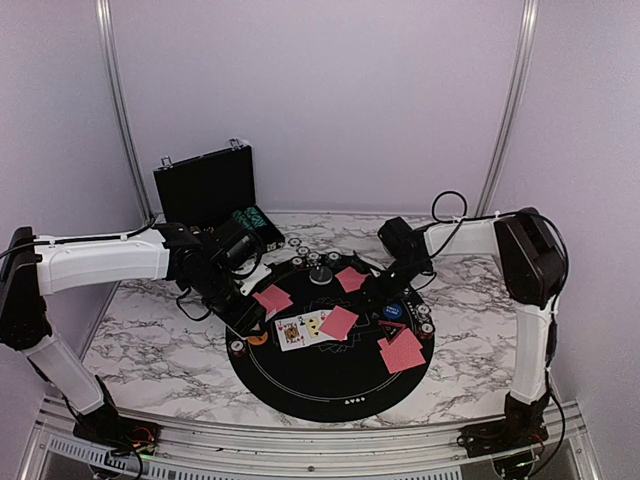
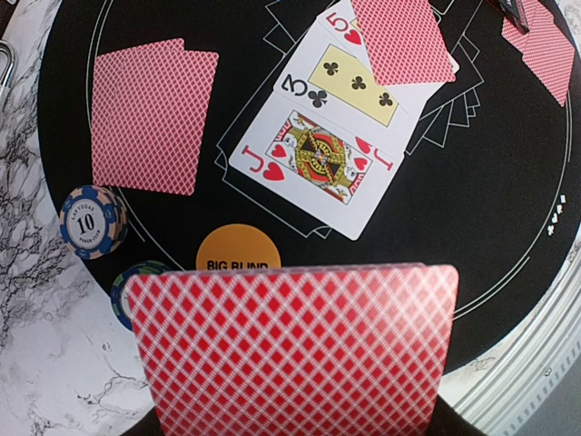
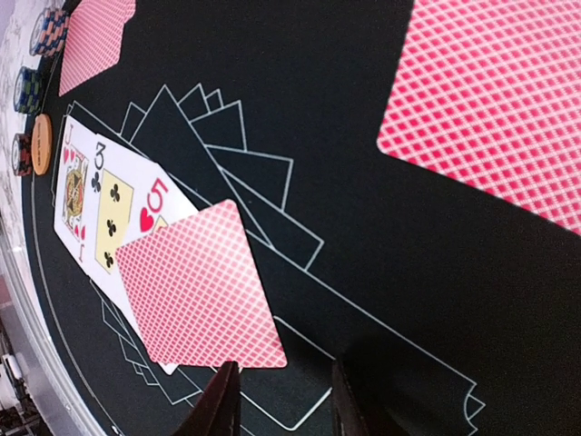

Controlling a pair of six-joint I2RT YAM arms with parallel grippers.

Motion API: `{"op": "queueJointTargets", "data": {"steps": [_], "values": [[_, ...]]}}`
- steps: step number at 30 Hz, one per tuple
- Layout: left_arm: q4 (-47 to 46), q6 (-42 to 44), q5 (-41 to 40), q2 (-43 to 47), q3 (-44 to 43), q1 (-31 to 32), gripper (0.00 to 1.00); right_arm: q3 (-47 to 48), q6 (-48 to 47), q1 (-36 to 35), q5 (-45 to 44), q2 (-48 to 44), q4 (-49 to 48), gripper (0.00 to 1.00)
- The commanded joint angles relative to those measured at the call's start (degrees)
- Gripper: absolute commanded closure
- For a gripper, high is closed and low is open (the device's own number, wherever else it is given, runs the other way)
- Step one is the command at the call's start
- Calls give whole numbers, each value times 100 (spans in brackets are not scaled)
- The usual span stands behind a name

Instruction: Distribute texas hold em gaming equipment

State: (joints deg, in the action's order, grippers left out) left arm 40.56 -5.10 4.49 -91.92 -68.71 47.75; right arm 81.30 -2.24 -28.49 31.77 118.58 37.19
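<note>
Remote inspection, counted by item.

Grippers: the left gripper (image 1: 243,312) is clenched on a deck of cards (image 2: 290,354), red backs toward its wrist camera, held clear of the surface at the left edge of the round black mat (image 1: 300,385); the right gripper (image 3: 282,368) stands released, nothing between its fingers, low over the mat and just short of a face-down card (image 3: 200,286).

Cards on the mat: I count three face up in one overlapping row, the jack of hearts (image 2: 313,159), three of clubs (image 2: 354,82) and five of hearts (image 2: 338,23); the face-down card lies partly across the five. There are three further face-down groups; the left pair (image 2: 150,113) is two cards slightly offset; the right pair (image 1: 402,351) likewise; the far group (image 1: 350,279) I cannot count.

Discs: two; the orange disc (image 2: 236,256), marked BIG BLIND, near the mat's left rim; the blue disc (image 1: 393,312) on the right side.

Chip stacks: three beside the orange disc, one (image 2: 91,222) marked 10, another partly behind the deck; three (image 1: 314,259) at the far rim; two (image 1: 428,329) at the right rim.

The black case (image 1: 205,185) stands at the back left of the marble table (image 1: 150,330).
</note>
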Motion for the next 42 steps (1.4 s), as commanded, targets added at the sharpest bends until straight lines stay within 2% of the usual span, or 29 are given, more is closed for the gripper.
{"op": "queueJointTargets", "data": {"steps": [1, 7, 11, 18, 28, 42], "values": [[51, -10, 50, 78, -133, 22, 50, 81, 363, -51, -286, -408, -154, 60], [97, -68, 62, 22, -217, 56, 50, -494, 1418, -120, 478, -1099, -1331, 44], [141, -81, 42, -33, -316, 116, 50, -1081, 2552, -285, 1223, -1361, -2743, 34], [222, -58, 16, -113, -465, 193, 50, -1464, 4008, -778, 1653, -1363, -4403, 23], [273, -41, -42, -202, -607, 278, 50, -1217, 4748, -1434, 1779, -915, -5150, 21], [282, -10, -54, -247, -685, 319, 50, -937, 5204, -1752, 1901, -478, -5653, 21]]}}
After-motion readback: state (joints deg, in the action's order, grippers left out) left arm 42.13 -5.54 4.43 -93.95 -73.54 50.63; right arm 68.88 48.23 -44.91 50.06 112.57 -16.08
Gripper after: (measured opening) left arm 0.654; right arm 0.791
